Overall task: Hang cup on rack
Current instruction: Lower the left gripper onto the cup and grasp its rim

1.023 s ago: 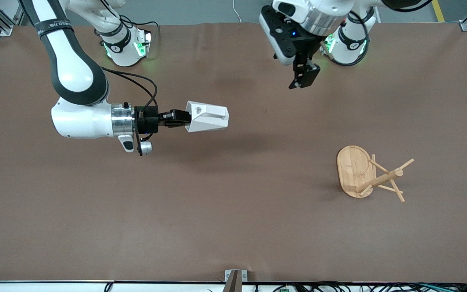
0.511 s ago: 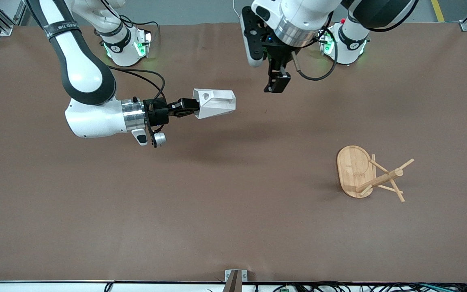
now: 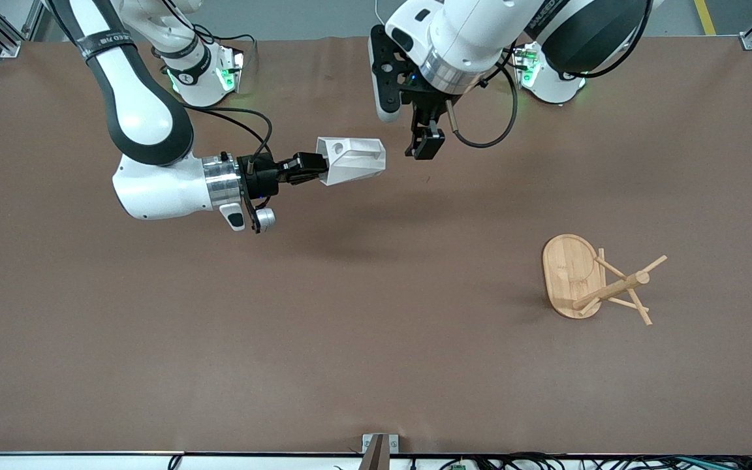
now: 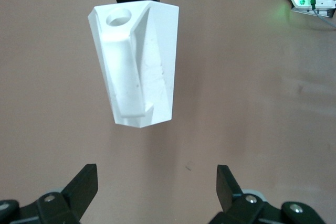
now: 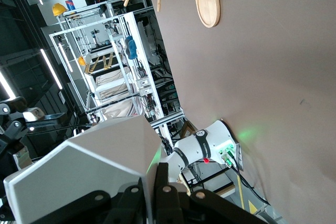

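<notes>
The right gripper (image 3: 307,168) was closed on the cup (image 3: 352,159), held sideways above the table (image 3: 376,365). The left gripper (image 3: 423,145) hung open just beside the cup, and the rack (image 3: 595,282) stood well apart from both.

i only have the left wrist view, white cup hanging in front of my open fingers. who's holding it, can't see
Observer: The right gripper is shut on the cup, holding it sideways above the table.
Operator: where's my gripper then
Observer: The left gripper, open, hangs over the table beside the cup's free end, not touching it.
Operator: and the rack, not in my view at all
Observer: The rack stands toward the left arm's end of the table, nearer the front camera than the cup, with nothing on its pegs.
</notes>
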`<state>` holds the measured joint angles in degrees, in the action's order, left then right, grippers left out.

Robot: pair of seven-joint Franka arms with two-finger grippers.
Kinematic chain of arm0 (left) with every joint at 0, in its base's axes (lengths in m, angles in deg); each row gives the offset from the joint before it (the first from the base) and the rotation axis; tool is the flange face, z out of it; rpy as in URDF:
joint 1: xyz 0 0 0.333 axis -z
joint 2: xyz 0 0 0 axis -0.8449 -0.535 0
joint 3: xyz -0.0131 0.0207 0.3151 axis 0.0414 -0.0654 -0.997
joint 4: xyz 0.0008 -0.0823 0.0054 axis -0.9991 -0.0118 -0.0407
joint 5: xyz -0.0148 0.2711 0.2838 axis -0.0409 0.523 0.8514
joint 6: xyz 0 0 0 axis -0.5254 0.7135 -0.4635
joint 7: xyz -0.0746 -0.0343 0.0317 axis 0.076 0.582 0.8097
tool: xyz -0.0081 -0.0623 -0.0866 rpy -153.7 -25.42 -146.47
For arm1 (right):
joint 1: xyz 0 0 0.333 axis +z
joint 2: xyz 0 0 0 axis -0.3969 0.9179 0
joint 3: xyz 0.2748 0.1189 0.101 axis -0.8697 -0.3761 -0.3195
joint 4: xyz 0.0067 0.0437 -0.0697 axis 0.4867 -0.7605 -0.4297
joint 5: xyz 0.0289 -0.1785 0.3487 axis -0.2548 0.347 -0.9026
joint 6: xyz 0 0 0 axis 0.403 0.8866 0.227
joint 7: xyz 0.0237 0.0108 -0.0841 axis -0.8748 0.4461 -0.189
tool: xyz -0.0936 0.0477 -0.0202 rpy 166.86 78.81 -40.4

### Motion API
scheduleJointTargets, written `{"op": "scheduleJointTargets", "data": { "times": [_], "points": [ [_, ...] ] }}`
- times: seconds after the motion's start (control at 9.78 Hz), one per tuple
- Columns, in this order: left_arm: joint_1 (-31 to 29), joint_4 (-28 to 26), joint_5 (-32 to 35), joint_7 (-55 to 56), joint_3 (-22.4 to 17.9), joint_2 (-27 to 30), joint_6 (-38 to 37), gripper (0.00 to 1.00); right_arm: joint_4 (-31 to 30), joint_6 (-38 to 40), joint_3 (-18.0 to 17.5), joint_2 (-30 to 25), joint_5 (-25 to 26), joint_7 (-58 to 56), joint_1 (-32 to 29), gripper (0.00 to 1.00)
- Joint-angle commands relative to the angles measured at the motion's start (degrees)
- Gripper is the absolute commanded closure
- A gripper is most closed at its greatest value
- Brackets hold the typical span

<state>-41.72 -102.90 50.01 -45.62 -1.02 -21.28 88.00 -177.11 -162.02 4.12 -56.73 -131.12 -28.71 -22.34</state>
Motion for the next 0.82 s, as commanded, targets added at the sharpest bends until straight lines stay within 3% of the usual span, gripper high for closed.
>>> {"op": "scheduleJointTargets", "data": {
  "times": [0.0,0.2,0.51,0.72],
  "points": [
    [1.7,0.3,-0.5,3.7,0.1,-1.7,0.9,0.00,-1.1,-1.0,-1.0,-0.9,-2.3,-1.0,0.1,1.00],
    [2.1,0.2,-0.5,3.8,0.1,-3.3,3.2,0.00,-1.1,-1.0,-1.1,-0.9,-2.4,-1.0,0.1,1.00],
    [2.3,0.1,-0.6,4.1,0.2,-4.6,5.2,0.13,-1.2,-0.9,-1.1,-0.9,-2.6,-1.0,0.0,1.00],
    [3.0,0.0,-0.6,4.3,0.2,-5.2,6.1,0.14,-1.2,-0.9,-1.1,-0.9,-2.6,-1.0,0.0,1.00]
  ]
}}
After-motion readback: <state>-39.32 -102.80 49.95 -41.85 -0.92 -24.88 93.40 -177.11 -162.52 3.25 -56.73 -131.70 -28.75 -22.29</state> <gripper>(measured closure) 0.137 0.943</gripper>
